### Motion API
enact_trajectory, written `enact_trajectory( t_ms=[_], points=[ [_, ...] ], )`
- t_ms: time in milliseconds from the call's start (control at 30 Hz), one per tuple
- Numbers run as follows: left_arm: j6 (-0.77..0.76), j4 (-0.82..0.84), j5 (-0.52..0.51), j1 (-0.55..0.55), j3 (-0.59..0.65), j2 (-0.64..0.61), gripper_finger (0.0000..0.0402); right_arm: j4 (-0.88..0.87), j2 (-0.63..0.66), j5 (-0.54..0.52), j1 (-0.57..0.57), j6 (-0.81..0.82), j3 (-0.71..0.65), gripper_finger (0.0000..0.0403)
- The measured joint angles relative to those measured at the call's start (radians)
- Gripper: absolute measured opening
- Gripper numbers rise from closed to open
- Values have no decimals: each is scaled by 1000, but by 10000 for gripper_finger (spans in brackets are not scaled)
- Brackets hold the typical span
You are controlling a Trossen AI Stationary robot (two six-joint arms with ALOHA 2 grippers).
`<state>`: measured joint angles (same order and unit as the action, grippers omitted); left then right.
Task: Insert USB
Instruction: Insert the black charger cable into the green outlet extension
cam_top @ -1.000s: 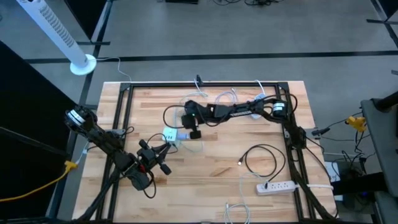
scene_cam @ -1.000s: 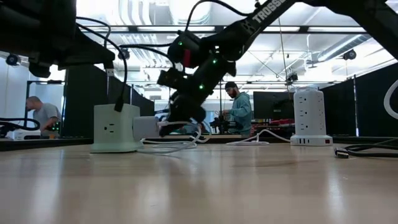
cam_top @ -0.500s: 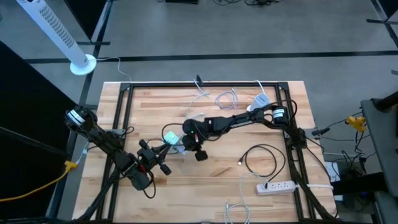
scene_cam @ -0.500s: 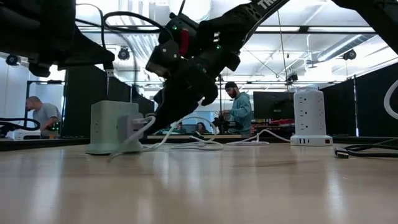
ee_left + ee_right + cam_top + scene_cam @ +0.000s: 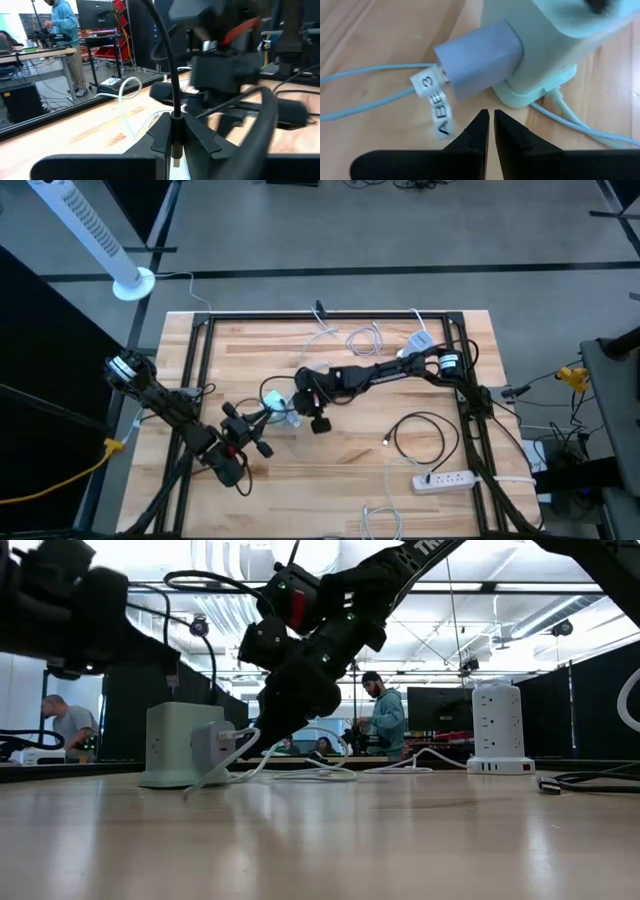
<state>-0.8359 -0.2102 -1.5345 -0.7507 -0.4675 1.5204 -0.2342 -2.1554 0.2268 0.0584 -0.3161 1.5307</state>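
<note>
left hand pinches a black cable — right hand, closed and empty, faces the white charger.

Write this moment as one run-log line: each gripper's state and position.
left gripper: shut on black cable | right gripper: shut, empty, beside charger | charger: plugged into power block

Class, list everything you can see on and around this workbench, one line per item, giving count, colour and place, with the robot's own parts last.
Power cube: one, pale green, table centre-left.
Plug adapter: one, grey-white, plugged into the cube's side.
Cable tag: one, white, on the adapter's cable.
Black cable: one, coiled, table right.
Power strip: one, white, right front edge.
Tower outlet: one, white, far right.
Tower fan: one, white, floor beyond table.
Left end effector: black, shut on a black cable.
Right end effector: black, shut, beside adapter.
</note>
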Motion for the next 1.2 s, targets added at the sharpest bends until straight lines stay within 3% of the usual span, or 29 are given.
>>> enact_trajectory(
  t_ms=[233, 367, 1000, 1200],
  points=[
    [-173, 161, 57, 49, 0, 0, 22, 8, 1, 0, 1, 16, 0, 13],
    [-180, 162, 106, 66, 0, -1, 22, 8, 1, 0, -2, 19, 0, 13],
    [-228, 246, 117, 59, -7, -2, 22, 7, 1, 0, -1, 38, 0, 13],
    [-237, 320, 184, 53, -35, -9, 22, 6, 1, 0, -1, 44, 0, 13]
  ],
)
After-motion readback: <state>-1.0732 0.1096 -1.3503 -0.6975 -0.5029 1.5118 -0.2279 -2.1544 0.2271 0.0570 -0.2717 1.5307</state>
